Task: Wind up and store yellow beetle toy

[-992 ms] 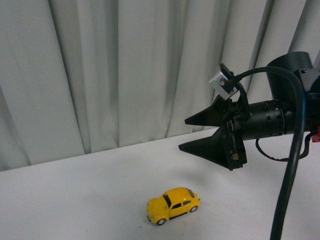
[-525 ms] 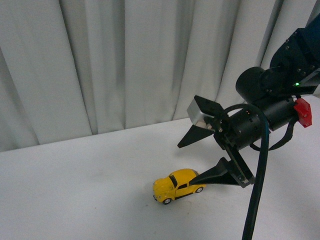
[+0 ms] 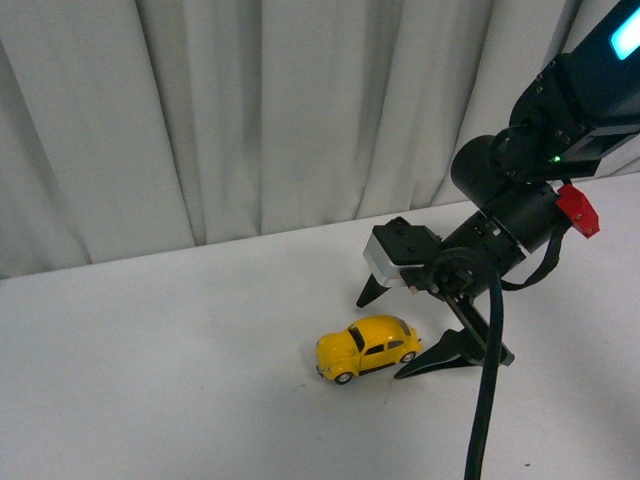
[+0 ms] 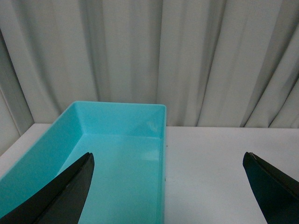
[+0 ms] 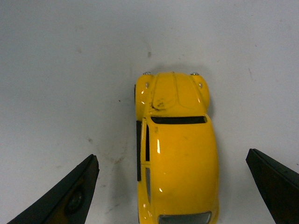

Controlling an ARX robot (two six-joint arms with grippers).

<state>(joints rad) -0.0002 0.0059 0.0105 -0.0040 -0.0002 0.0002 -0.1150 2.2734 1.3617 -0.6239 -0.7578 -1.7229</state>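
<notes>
Before a pale curtain, a white worktop carries a turquoise bin, faced by the left pincer, spread wide and empty. The right pincer, equally wide, straddles the yellow beetle toy without gripping it.

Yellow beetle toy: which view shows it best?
Right wrist view: the yellow beetle toy is large, seen from above, its rear cut off. The front view shows it whole but small. The left wrist view lacks it.

Pretty soft, even light in here, just a faint shadow hugging the yellow beetle toy, tiny glints on its glossy roof, and the curtain folds look a bit grainy.
</notes>
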